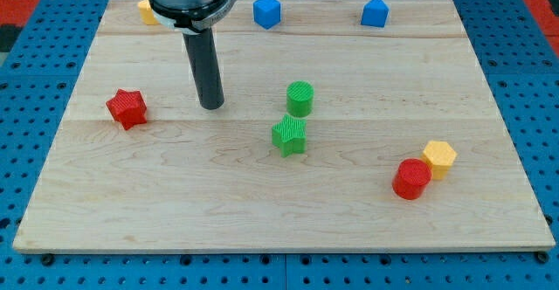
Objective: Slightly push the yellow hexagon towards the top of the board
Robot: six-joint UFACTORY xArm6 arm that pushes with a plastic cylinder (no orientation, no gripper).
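Observation:
The yellow hexagon (440,157) lies at the view's lower right, touching a red cylinder (410,179) on its lower-left side. My tip (211,105) rests on the board at centre left, far to the left of the hexagon. It touches no block. A red star (127,107) lies to the tip's left. A green cylinder (300,98) and a green star (289,135) lie to its right.
A blue cube (267,12) and a blue triangular block (375,13) sit near the board's top edge. A yellow block (147,11) at the top left is partly hidden behind the arm. The wooden board (157,211) lies on a blue perforated table.

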